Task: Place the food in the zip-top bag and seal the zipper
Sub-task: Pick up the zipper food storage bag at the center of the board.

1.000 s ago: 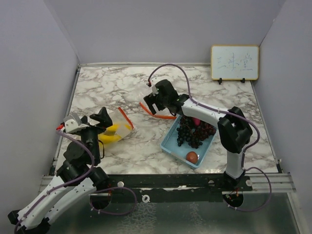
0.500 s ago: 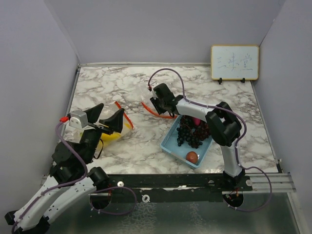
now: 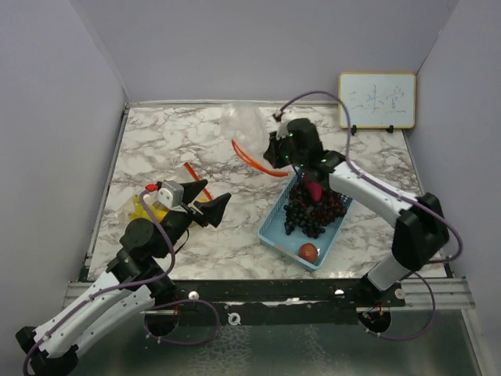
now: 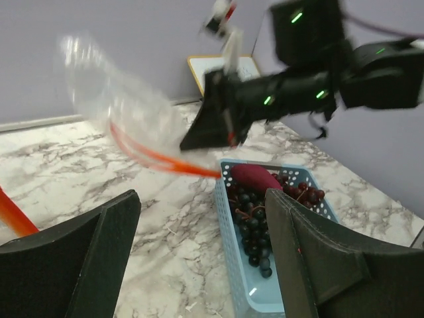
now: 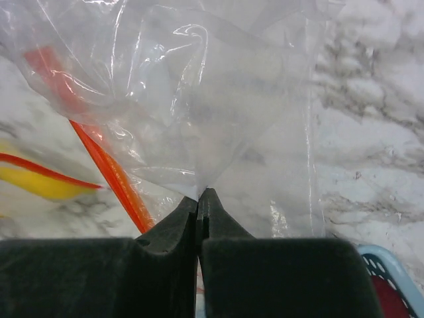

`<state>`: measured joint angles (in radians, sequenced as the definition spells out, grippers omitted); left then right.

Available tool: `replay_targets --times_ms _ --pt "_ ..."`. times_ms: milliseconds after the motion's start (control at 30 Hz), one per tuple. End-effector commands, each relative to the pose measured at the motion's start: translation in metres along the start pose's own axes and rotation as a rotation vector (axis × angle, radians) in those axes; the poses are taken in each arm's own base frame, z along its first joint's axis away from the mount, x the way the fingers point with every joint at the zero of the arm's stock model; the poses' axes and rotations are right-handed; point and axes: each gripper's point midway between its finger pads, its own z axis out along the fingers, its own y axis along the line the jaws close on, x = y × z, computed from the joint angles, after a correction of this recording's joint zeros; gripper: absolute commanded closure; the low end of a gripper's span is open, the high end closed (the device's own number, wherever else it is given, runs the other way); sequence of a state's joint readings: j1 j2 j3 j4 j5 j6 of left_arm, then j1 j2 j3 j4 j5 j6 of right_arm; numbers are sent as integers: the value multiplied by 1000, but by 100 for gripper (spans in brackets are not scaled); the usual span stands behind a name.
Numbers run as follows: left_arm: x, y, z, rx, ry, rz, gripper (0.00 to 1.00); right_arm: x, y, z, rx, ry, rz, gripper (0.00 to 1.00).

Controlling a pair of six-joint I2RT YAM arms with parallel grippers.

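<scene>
My right gripper (image 3: 275, 150) (image 5: 199, 196) is shut on the thin film of the clear zip-top bag (image 3: 241, 124) (image 5: 232, 99) and holds it up over the table's middle. The bag's orange zipper (image 3: 257, 163) (image 4: 165, 159) hangs below in an arc. My left gripper (image 3: 208, 207) (image 4: 199, 265) stands open and empty, high over the table, facing the basket. Yellow bananas (image 3: 144, 208) (image 5: 40, 183) lie behind the left arm, partly hidden. Dark grapes (image 3: 311, 213) (image 4: 255, 212), a magenta piece (image 3: 313, 190) (image 4: 255, 177) and a red round fruit (image 3: 308, 251) lie in the basket.
The light blue basket (image 3: 274, 235) (image 4: 232, 265) sits right of centre. Another orange strip (image 3: 196, 178) lies on the marble near the bananas. A small whiteboard (image 3: 376, 100) leans at the back right. Grey walls close in on three sides.
My right gripper shut on the bag and lifted it up and back. My left arm swung away from the bananas toward the table's middle.
</scene>
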<state>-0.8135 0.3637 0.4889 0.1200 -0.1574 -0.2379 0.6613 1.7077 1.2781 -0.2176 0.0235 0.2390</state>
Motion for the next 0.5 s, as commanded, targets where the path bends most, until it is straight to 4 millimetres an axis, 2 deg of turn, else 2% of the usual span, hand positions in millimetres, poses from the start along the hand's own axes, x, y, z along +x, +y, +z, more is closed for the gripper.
replay_targets --times_ms 0,133,233,333,467 --pt "-10 -10 8 44 -59 -54 21 -85 27 -74 -222 -270 191 99" --pt "-9 -9 11 41 -113 -92 18 -97 49 -106 -361 -312 242 99" --pt "-15 -13 15 66 -175 -121 18 -94 68 -121 -483 -300 263 99" --pt "-25 -26 22 131 -225 -139 18 -92 87 -136 -608 -301 271 99" --pt "-30 -37 37 182 -256 -149 24 -88 106 -157 -751 -293 266 99"
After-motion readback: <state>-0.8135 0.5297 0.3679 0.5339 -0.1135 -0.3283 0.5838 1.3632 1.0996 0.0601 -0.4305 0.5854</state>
